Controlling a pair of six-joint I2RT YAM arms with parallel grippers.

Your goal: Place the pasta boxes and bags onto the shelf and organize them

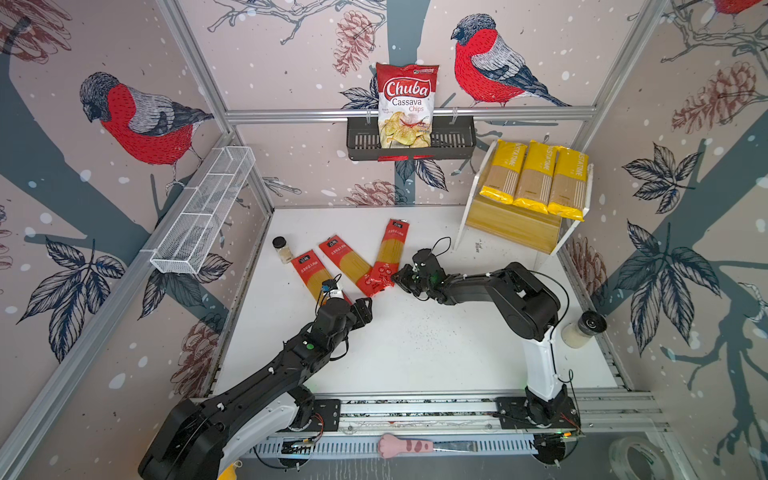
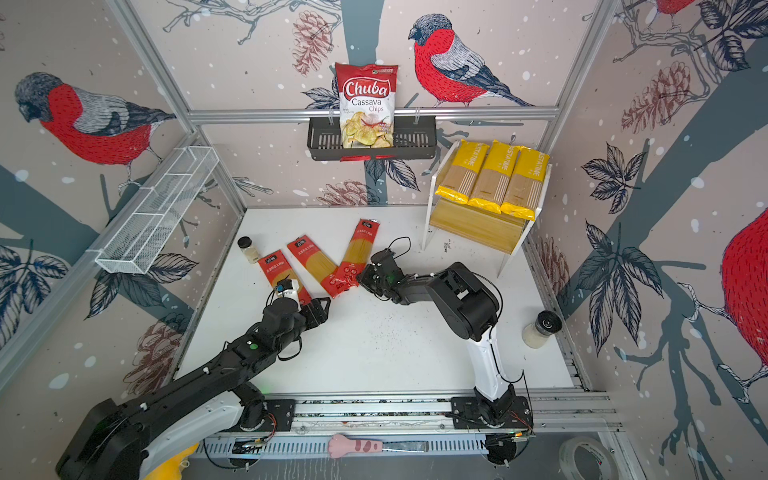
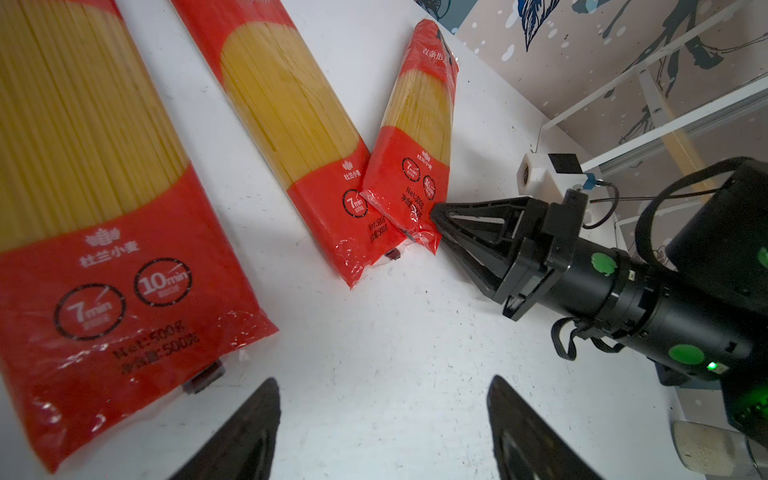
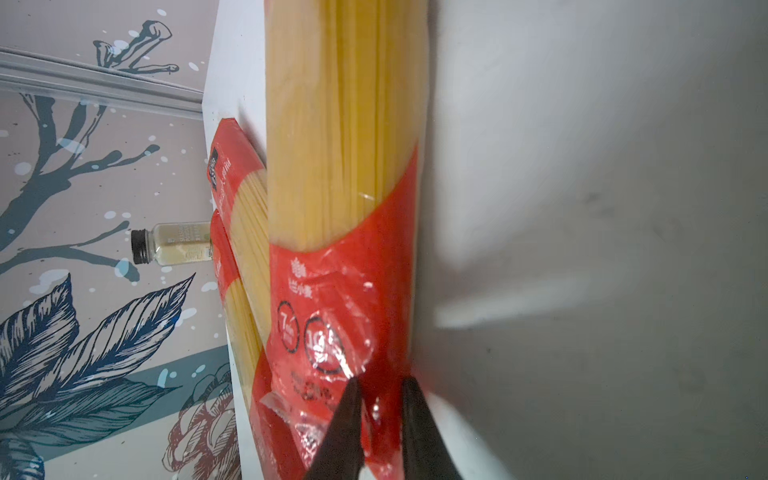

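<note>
Right hand (image 4: 381, 380) clamped on near end of rightmost red-ended packet (image 4: 345, 166). Left hand (image 3: 383, 379) open over the surface (image 3: 374, 332), at the packet's 7 o'clock.

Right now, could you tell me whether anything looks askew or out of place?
The three red packets lie fanned at different angles on the table, and the rightmost packet overlaps the middle packet's near end, its wrapper crinkled where the right gripper pinches it.
</note>
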